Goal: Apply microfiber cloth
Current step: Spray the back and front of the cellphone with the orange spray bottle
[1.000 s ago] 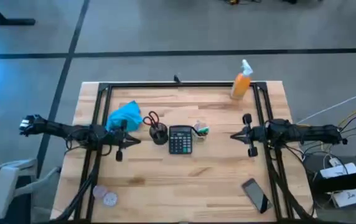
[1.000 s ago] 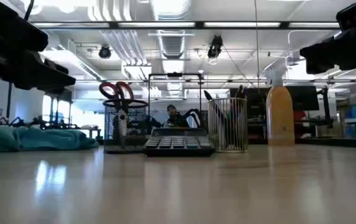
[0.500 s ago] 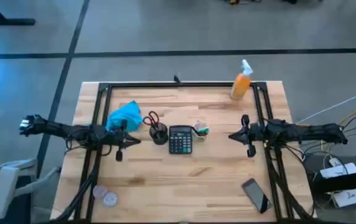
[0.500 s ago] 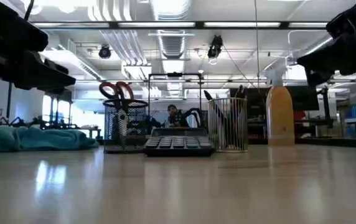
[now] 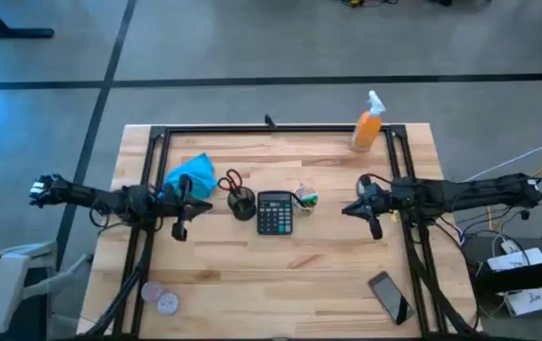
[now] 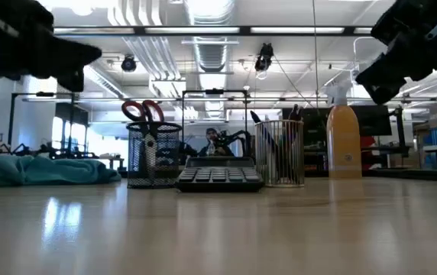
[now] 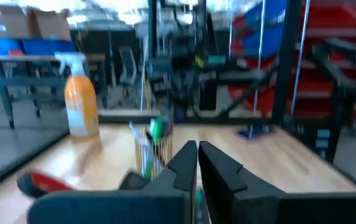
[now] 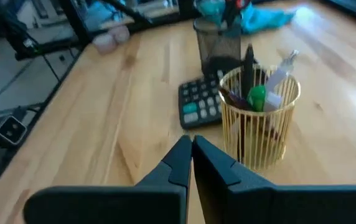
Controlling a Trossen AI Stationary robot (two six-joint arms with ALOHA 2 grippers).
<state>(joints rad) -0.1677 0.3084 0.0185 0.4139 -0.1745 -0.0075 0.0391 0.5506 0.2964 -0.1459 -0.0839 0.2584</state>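
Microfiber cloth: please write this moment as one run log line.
cloth: on table, untouched | left pincer: shut, above table beside cloth | right pincer: shut, above table right of calculator | step: not yet grasped

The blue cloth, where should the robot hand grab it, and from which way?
Best guess: pinch the raised, bunched middle of the microfiber cloth, coming straight down from above. It lies low and soft on the table, so there is no firm edge to grip from the side. The left hand, fingers shut, is nearest. The black pen cup with scissors stands beside it, so stay on the cloth's far side.
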